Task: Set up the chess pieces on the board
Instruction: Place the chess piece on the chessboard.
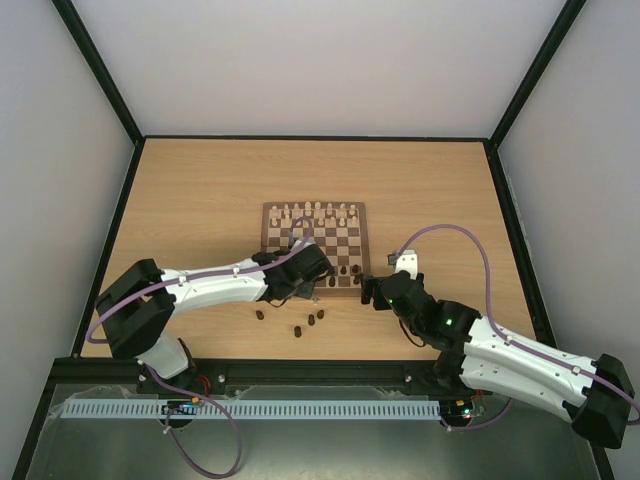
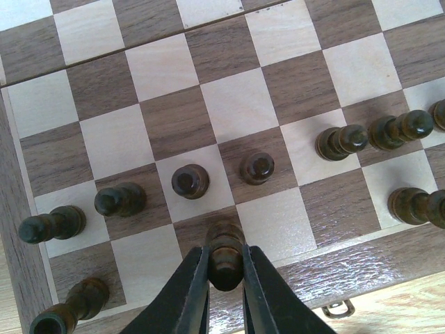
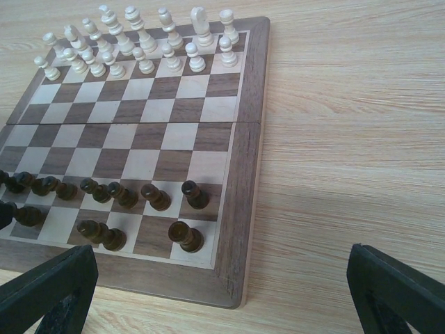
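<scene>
Placing step: your left claw (image 2: 225, 252) pinches dark piece (image 2: 225, 240) over board (image 2: 236, 104) near-row square; right claw (image 3: 222, 287) wide, empty. Next: lower upright, release clear of neighbours (image 2: 190, 181).

Overhead camera looks down; close wrist cameras share the board (image 1: 330, 242).

One board (image 3: 240, 209), sixteen cream pieces (image 3: 144, 62), two arms (image 1: 215, 283)
</scene>
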